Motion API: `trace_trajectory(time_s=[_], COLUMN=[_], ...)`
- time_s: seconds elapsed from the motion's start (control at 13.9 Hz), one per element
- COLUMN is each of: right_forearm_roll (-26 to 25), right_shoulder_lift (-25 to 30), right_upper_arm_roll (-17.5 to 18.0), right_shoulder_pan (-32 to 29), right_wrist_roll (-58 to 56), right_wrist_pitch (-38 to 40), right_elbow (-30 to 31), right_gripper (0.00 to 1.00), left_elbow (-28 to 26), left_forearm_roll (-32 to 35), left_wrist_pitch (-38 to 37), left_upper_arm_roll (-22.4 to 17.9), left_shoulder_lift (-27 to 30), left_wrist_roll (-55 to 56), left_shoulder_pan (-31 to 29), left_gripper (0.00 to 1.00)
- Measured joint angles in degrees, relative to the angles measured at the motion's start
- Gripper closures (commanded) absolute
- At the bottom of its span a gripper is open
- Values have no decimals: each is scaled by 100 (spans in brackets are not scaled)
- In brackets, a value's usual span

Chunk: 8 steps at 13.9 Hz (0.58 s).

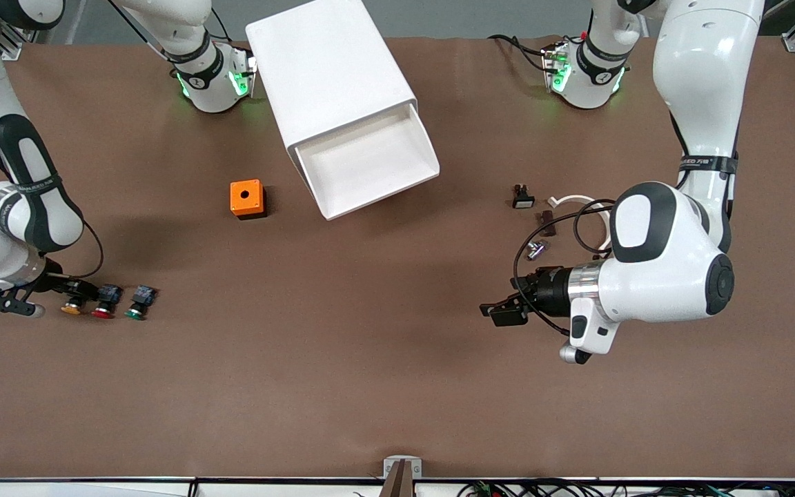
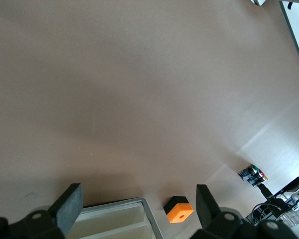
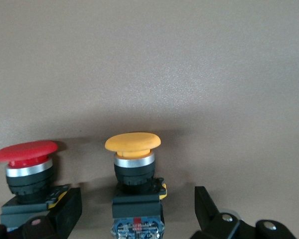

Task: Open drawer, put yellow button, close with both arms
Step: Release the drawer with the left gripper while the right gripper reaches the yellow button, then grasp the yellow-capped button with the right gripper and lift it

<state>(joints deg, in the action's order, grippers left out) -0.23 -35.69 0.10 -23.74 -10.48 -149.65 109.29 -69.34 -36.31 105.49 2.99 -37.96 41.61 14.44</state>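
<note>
- lying in one row at the right arm's end of the table: three push buttons, the yellow button (image 1: 71, 308) (image 3: 132, 142) at the outer end, a red-capped button (image 1: 103, 312) (image 3: 26, 151) just beside it, a green-capped button (image 1: 136, 314) next along.
- straddled the yellow button: right gripper (image 1: 70, 293) (image 3: 134, 209), low at the table, fingers (image 3: 207, 206) spread and not pressing the body; red-capped button crowded close against one finger.
- pulled out toward the front camera: drawer (image 1: 370, 166) (image 2: 117, 221), top tray of one white cabinet (image 1: 332, 72), bare white inside.
- sat beside the cabinet toward the right arm's end, apart from it: one orange box (image 1: 247, 199) (image 2: 179, 213) with a round hole on top.
- hung released over bare table toward the left arm's end: left gripper (image 1: 501, 310) (image 2: 139, 209), fingers wide, holding nothing.
- scattered farther from the front camera than the left gripper: a few small dark parts (image 1: 523, 199), exact count unclear.
</note>
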Motion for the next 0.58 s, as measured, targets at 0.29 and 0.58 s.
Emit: trace_trajectory(time_s=[0.29, 0.58], right_forearm_roll=[0, 0], right_shoulder_lift=[1, 14], right_upper_arm_roll=[-5, -6], right_shoulder_pan=[0, 0], right_wrist_roll=[0, 0], right_wrist_pitch=[58, 182], right_elbow=[0, 0], right_gripper=[12, 72], left_elbow=[-34, -56], left_forearm_roll=[12, 13], left_wrist_pitch=[146, 350], left_upper_arm_roll=[0, 0], left_shoulder_lift=[-1, -1], left_wrist_roll=[0, 0], left_shoulder_pan=[11, 47], left_gripper=[0, 0])
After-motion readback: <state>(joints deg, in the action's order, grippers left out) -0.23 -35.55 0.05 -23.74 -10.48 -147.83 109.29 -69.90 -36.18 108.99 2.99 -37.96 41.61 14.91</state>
